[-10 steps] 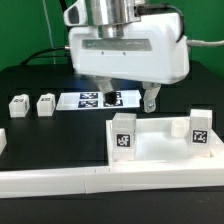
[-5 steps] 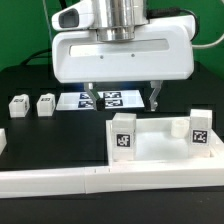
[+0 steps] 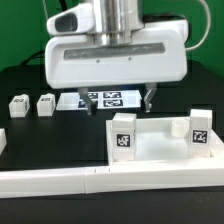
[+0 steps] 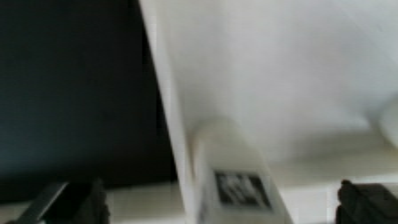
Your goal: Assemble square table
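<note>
Exterior view: the gripper [image 3: 121, 98] hangs over the middle of the black worktop [image 3: 30, 85], fingers [image 3: 150, 98] spread wide with nothing between them. The square table top [image 3: 160, 150] lies near the worktop's front edge, just behind the barrier wall [image 3: 60, 182]. A left leg block [image 3: 123, 135] and a right leg block [image 3: 199, 128] stand upright at its corners. Two loose leg blocks [image 3: 45, 104] sit towards the exterior view's left, and the marker board [image 3: 108, 99] lies behind the gripper.

Wrist view: the picture is blurred. The fingertips [image 4: 71, 205] stand wide apart, with white plastic and a tag [image 4: 240, 187] between them.
</note>
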Motion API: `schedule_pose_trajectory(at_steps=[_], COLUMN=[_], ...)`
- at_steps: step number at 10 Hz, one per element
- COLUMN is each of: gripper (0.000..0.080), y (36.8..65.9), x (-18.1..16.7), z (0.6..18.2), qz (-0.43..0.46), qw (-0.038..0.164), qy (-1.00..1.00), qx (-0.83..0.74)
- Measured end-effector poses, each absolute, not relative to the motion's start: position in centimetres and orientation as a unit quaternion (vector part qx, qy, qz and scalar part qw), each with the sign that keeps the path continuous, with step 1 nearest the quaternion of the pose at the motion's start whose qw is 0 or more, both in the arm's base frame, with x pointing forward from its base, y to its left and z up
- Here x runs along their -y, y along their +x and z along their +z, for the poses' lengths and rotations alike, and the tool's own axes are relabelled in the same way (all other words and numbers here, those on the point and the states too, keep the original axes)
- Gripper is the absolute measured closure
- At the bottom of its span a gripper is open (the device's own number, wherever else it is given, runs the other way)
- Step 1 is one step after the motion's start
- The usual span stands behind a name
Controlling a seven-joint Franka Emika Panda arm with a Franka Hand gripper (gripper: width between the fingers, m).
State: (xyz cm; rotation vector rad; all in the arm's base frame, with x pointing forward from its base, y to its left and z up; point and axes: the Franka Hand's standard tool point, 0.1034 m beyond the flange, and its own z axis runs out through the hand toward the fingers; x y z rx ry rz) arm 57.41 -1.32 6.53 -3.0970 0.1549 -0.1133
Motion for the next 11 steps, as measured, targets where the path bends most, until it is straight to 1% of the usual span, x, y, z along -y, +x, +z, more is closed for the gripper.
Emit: schedule_pose_trajectory(at_steps=[2,3,4,6,7,8,9,11], gripper=[0.0151,0.0151,0.0151,0.0151,0.0285,0.0285,0.0436,0.0707], y=[56.5,56.5,56.5,56.5,56.5,56.5,56.5,56.5], x=[1.6,1.3,1.2,1.1,1.1,1.1,1.1,1.3], z=[3.0,1.9,1.3,1.1,1.1,1.1,1.1,1.1], qz=[-0.033,-0.041,-0.044,-0.046,-0.046,-0.046,-0.046,-0.046], qw=[0.008,0.002,-0.001,-0.002,-0.002,-0.002,-0.003,-0.004], qy=[-0.998,-0.998,-0.998,-0.998,-0.998,-0.998,-0.998,-0.998], qx=[-0.049,-0.047,-0.045,-0.044,-0.044,-0.044,-0.044,-0.045])
